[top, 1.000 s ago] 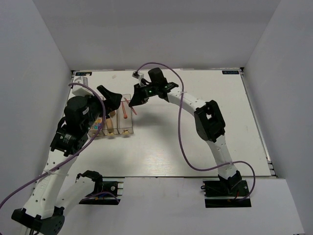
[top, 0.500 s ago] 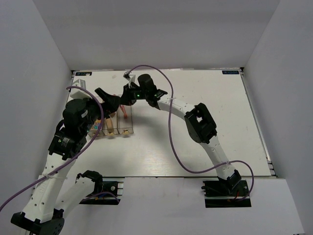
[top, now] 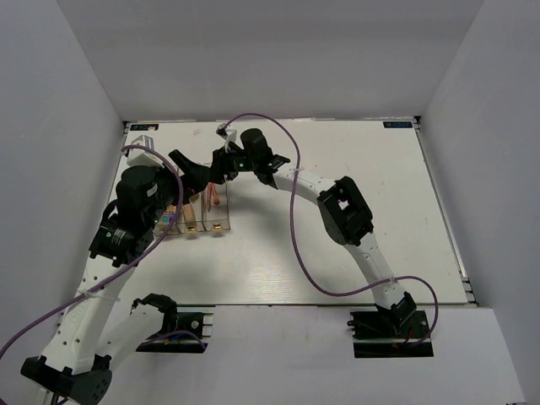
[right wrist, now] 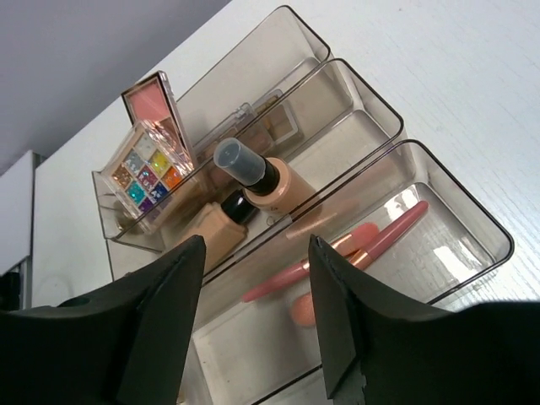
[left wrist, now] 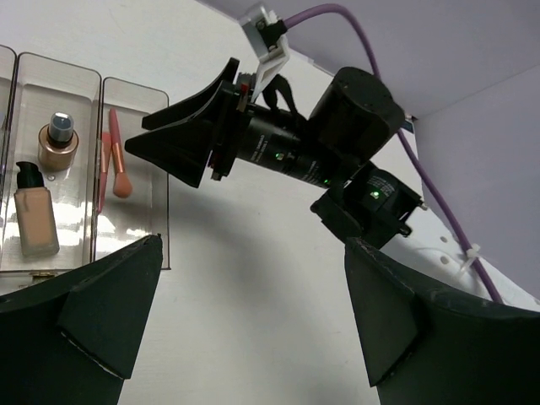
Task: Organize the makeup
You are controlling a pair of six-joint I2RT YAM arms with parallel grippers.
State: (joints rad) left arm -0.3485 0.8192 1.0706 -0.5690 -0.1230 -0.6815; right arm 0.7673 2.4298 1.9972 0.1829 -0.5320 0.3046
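The palettes [right wrist: 148, 160], bottles [right wrist: 245, 190] and makeup brushes [right wrist: 363, 245] lie in the clear box [right wrist: 481, 228]. Your left jaws and right jaws are both apart, holding nothing. They hang close together there, so they could bump or tip the box.

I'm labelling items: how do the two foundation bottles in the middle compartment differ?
The short bottle is darker tan with a clear grey cap. The long bottle is paler beige with a black cap. Both sit in the middle compartment of the clear box.
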